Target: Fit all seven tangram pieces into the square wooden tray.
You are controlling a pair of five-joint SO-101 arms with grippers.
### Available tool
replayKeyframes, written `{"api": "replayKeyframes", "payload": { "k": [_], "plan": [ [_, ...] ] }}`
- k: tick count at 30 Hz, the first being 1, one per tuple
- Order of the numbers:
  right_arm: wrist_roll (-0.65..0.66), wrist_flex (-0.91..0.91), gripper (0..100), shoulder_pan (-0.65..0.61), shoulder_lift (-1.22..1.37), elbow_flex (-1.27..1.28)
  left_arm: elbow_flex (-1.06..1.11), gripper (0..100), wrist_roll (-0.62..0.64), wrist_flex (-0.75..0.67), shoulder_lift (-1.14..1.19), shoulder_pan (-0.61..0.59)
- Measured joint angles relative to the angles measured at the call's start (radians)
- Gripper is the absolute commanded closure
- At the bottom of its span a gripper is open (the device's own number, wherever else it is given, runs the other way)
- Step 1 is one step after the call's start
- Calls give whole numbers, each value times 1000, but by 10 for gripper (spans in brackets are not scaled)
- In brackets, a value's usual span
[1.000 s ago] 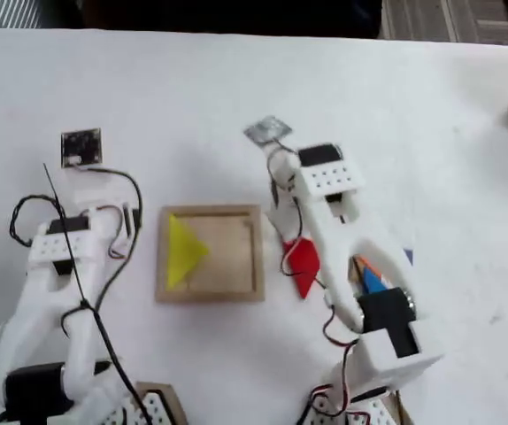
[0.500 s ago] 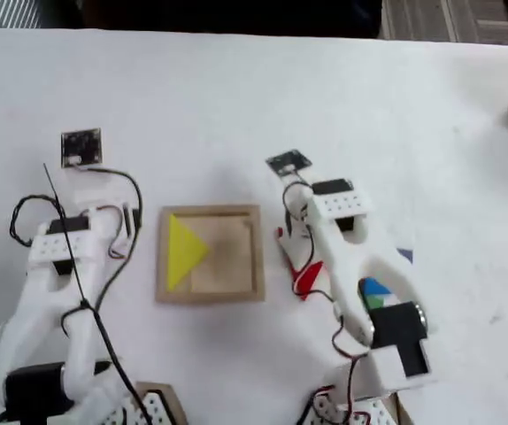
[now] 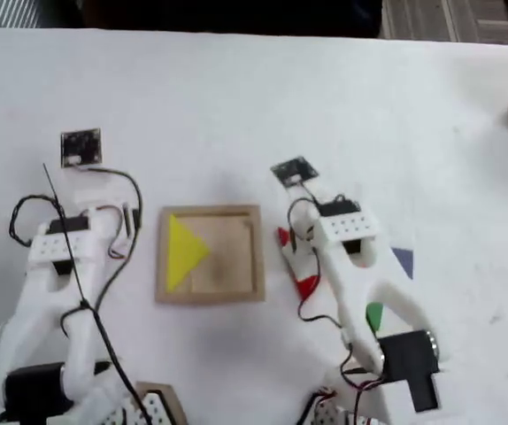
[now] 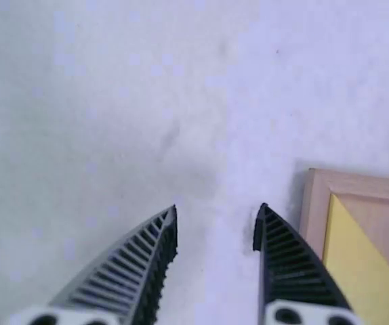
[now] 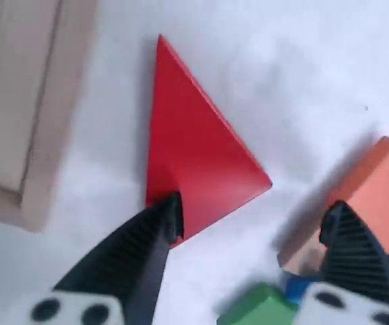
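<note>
Currently the right hand (image 5: 253,206) is spread over the red triangle (image 5: 194,156), which lies on the bench beside the tray (image 3: 210,211). Centre it across opposite edges before closing, clear of the orange piece (image 5: 374,196). The left hand (image 4: 215,217) is spread beside the tray.

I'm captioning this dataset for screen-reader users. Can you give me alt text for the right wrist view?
The open right claw hangs above a red triangle lying flat on the white table, one tip at its edge, the other by an orange piece. A corner of the wooden tray lies beside the triangle, apart from it.
</note>
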Motion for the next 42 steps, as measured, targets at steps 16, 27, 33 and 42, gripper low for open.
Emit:
{"api": "replayKeyframes", "payload": {
  "k": [16, 27, 33, 42],
  "plan": [
    [-51, 0, 678, -54, 78, -37, 0, 801, 0, 0, 0, 0],
    [-52, 28, 721, -109, 170, -98, 0, 801, 0, 0, 0, 0],
    [-52, 26, 730, -109, 172, -98, 0, 801, 0, 0, 0, 0],
    [-54, -8, 980, -95, 169, -100, 0, 801, 0, 0, 0, 0]
  ]
}}
